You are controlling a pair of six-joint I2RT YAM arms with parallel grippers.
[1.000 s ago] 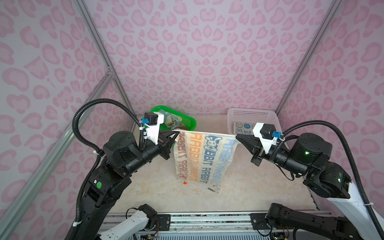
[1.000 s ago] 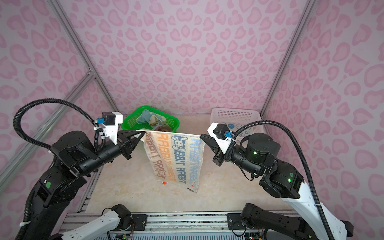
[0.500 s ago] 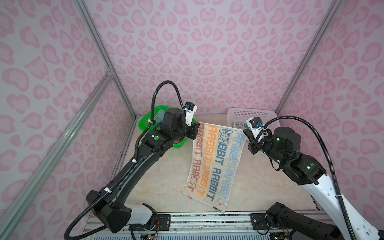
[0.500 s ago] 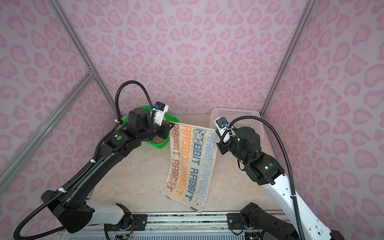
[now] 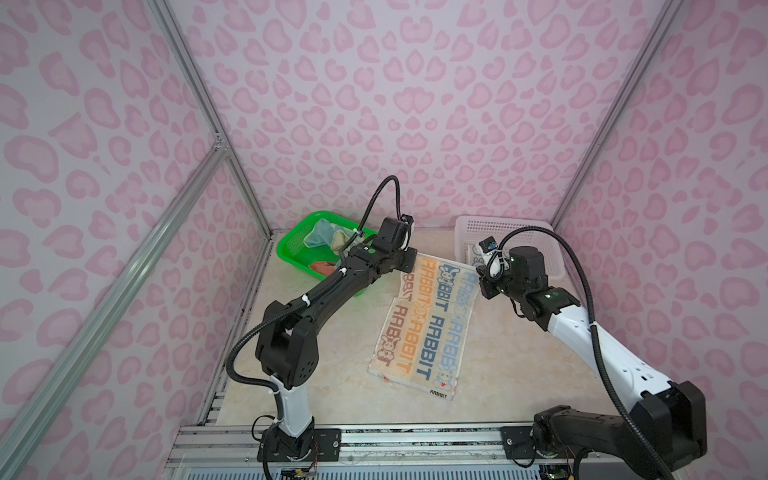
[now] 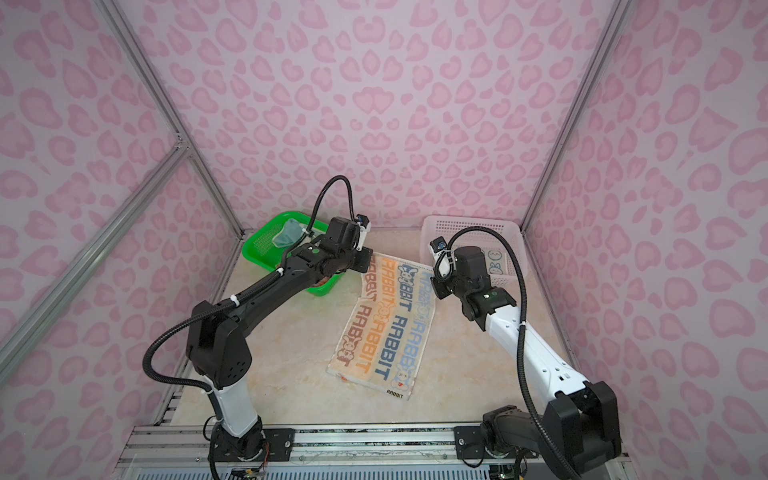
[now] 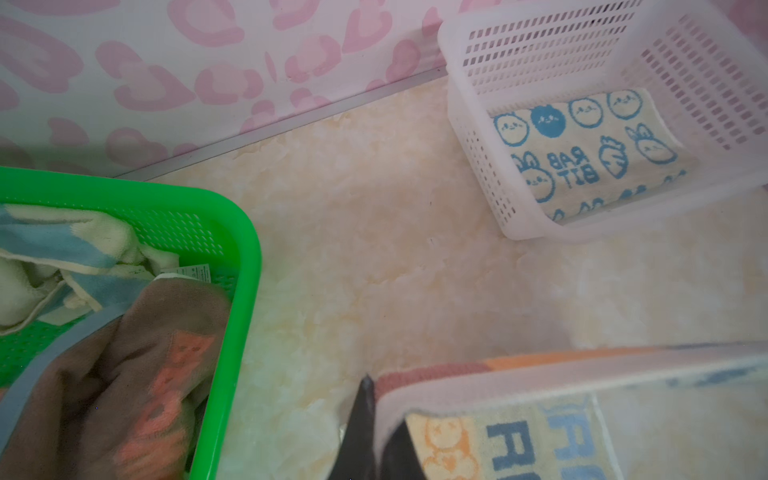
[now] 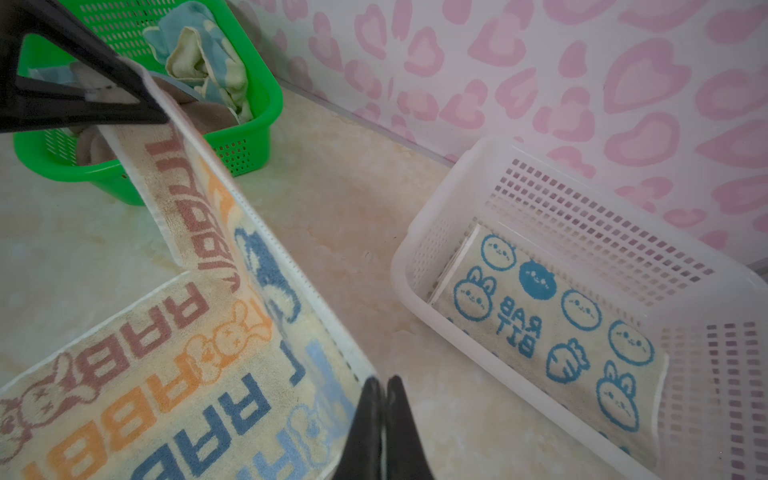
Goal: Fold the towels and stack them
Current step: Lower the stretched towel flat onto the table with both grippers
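Note:
The lettered towel (image 5: pixel 424 324) (image 6: pixel 386 328), cream with rows of "RABBIT" in brown, orange and blue, lies lengthwise on the table. Its far edge is lifted and stretched between both grippers. My left gripper (image 5: pixel 410 262) (image 7: pixel 380 411) is shut on the far left corner of this towel (image 7: pixel 540 415). My right gripper (image 5: pixel 478 275) (image 8: pixel 382 384) is shut on its far right corner (image 8: pixel 187 353). A folded cream towel with blue rabbits (image 8: pixel 552 328) (image 7: pixel 582 153) lies flat in the white basket (image 8: pixel 415 257).
The green basket (image 5: pixel 291 245) (image 7: pixel 232 216) at the back left holds a crumpled pale yellow and teal towel (image 8: pixel 199 50) and a brown and orange one (image 7: pixel 145 365). The white basket (image 5: pixel 465 224) stands at the back right. Pink patterned walls close in three sides.
Both arms have reached away from the near edge toward the baskets and come down. The lettered towel, hanging in the air before, now rests mostly on the table.

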